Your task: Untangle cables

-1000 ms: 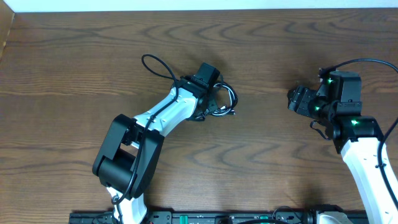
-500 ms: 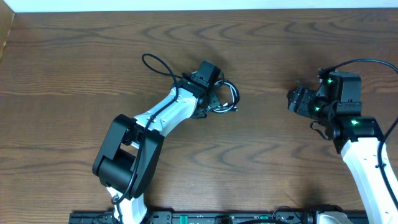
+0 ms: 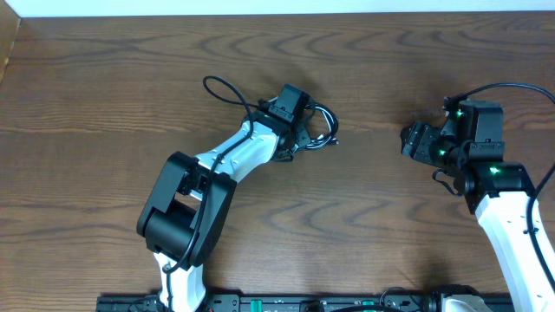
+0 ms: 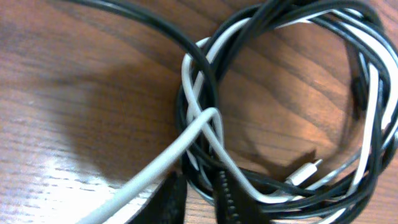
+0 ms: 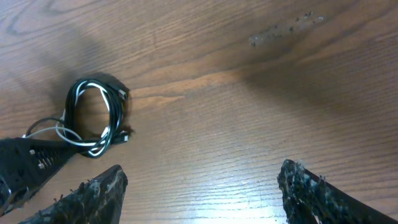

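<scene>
Left arm (image 3: 234, 160) stretched over the dark wood-grain counter (image 3: 104, 87), the left claw (image 4: 199, 183) pinched on the tangled coil of thin black and white cables (image 4: 186, 135) lying there; the right claw (image 5: 202, 177) hangs wide open, well apart.

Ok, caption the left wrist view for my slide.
Left gripper at the rim of intertwined black and white cables coiled on the table.

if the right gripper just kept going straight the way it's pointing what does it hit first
probably the bare brown wooden table, nothing lies between the open right gripper and it. the coil of thin black and white cords sits left of that line in the wrist view, though depth is unclear
</scene>
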Robot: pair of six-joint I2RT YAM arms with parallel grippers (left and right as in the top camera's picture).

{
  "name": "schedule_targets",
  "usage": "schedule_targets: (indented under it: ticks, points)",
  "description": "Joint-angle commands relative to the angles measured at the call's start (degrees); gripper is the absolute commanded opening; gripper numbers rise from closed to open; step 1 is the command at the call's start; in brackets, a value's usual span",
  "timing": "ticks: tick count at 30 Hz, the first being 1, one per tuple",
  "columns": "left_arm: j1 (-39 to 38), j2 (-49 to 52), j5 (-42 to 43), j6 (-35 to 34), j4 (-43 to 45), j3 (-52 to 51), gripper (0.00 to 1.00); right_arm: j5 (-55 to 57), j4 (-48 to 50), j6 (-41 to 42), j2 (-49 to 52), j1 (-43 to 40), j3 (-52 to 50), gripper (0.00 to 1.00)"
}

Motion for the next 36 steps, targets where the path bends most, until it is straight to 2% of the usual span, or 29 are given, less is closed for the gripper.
schedule_targets:
  ticks: [1,9,15,22,26,32,34,36]
  points:
    - [-0.02,2.56,-0.13,0.48,-0.61,0.07,0.11,-0.2,-0.04,-0.72,0.37,-0.11,0.46,0.75]
    - [-0.02,2.56,1.66,2.99,-0.35,0.07,0.08,-0.2,-1.33,-0.72,0.37,-0.11,0.46,0.75]
    - [0.0,0.57,10.38,15.96,0.9,1.11,0.07,-5.09,0.46,-2.54,0.37,-0.11,0.46,0.73]
    - [-0.02,-9.53,19.45,30.75,1.4,1.49,0.08,-16.37,5.88,-6.27,0.37,0.13,0.46,0.73]
    - [0.0,-15.39,23.74,32.24,1.99,1.49,0.08,-21.03,9.64,-6.75,0.37,1.6,0.48,0.73]
    - [0.07,-21.05,24.63,32.24,3.08,1.49,0.08,-23.5,14.84,-6.32,0.39,4.61,0.48,0.74]
    - [0.26,-21.42,23.02,32.17,3.41,1.49,0.07,-20.76,15.06,-4.04,0.39,5.25,0.48,0.73]
    - [0.26,-20.92,17.94,32.17,3.21,1.46,0.08,-16.94,14.49,-1.62,0.39,5.51,0.46,0.72]
